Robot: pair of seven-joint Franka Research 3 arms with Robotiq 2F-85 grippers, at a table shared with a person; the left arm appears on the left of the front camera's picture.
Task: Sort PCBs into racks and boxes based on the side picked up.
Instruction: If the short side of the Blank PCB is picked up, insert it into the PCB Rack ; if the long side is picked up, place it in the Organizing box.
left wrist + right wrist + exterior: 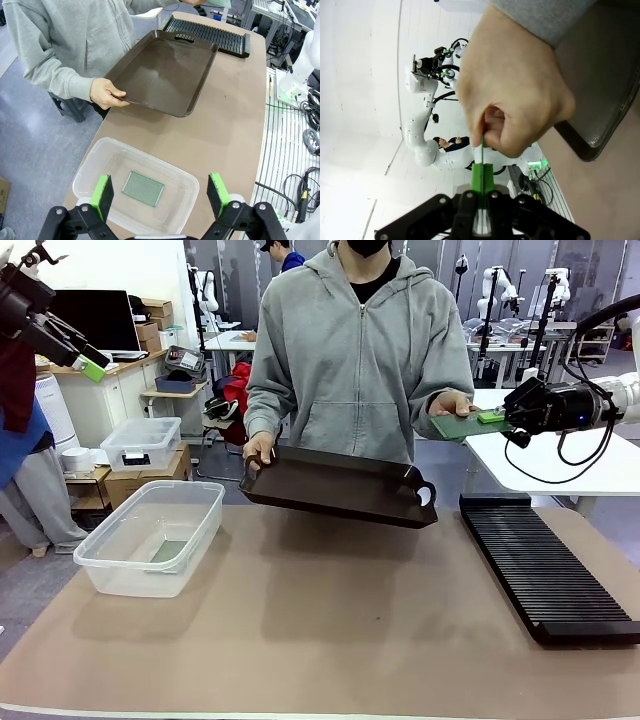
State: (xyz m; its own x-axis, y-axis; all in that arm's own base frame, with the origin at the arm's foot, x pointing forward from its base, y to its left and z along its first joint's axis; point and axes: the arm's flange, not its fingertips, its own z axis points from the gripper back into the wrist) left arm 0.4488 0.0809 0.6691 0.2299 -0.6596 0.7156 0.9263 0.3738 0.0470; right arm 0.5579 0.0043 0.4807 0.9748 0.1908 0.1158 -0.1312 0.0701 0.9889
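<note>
A green PCB (458, 426) is held level at the far right, above the table's edge. My right gripper (490, 418) is shut on one end of it, and the person's hand (452, 403) grips the other end. In the right wrist view the PCB (482, 145) shows edge-on between my shut right gripper (482, 175) and the person's fingers (515, 90). Another PCB (143, 188) lies flat in the clear box (82, 172), ahead of and below my open left gripper (160, 195). From the front, the left gripper (85, 355) hangs high at the far left, above the box (110, 550). The black slotted rack (545, 570) lies at the right.
The person's other hand holds a dark brown handled tray (340, 490) tilted over the table's far edge. A smaller lidded clear box (142, 443) stands on cartons behind the table at the left. Brown table surface (330, 620) stretches between box and rack.
</note>
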